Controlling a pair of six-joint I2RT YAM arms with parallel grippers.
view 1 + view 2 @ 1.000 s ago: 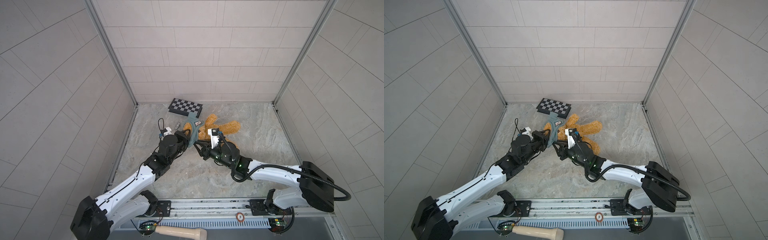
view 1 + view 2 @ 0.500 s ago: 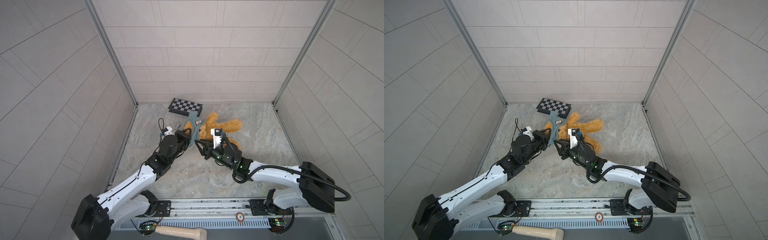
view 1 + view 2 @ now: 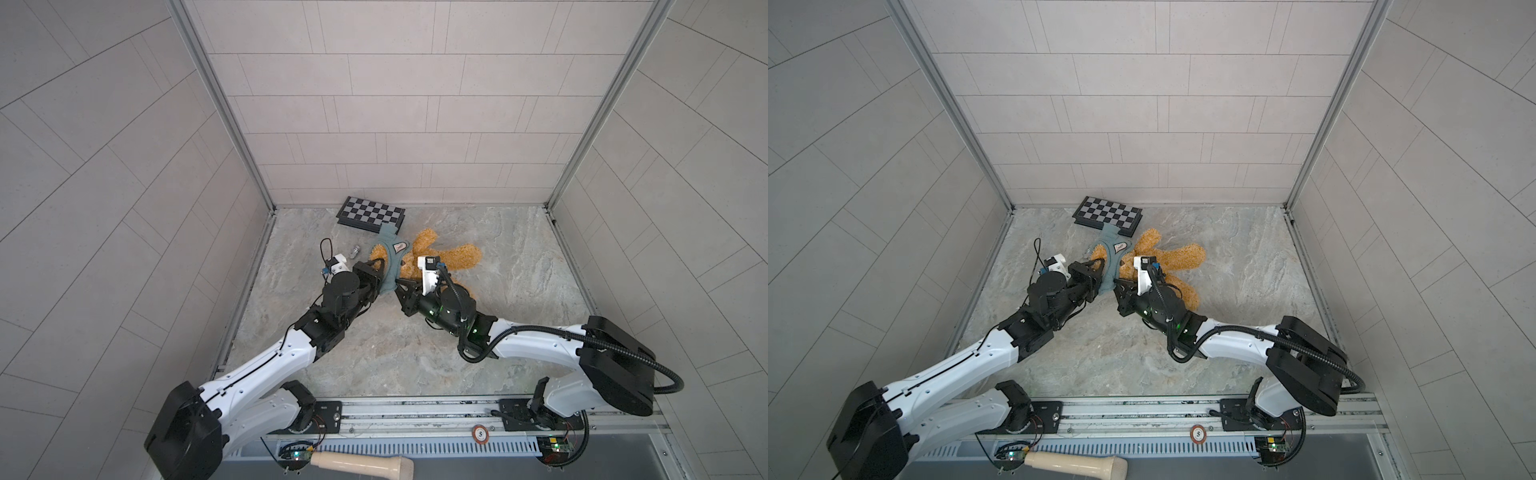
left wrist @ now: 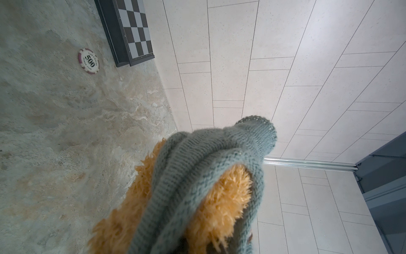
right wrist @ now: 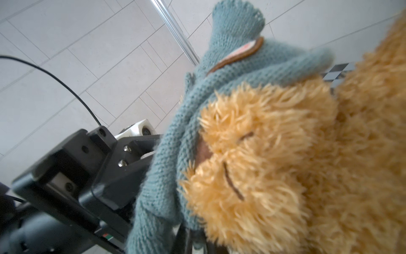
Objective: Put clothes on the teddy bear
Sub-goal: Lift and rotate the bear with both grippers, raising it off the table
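The teddy bear, golden-brown and shaggy, lies at the back middle of the floor. A teal knitted sweater is bunched over its head end. My left gripper is shut on the sweater's left edge. My right gripper is shut on its hem close beside it. In the left wrist view the sweater wraps orange fur and hides the jaws. The right wrist view shows the bear's muzzle, the sweater and the left gripper's black body.
A folded chessboard lies against the back wall, just behind the sweater. A poker chip rests on the floor near it. Tiled walls close in on three sides. A wooden handle lies in front of the rail.
My right gripper has closed onto the sweater's hem after standing partly open. The left gripper kept its hold and hardly moved.
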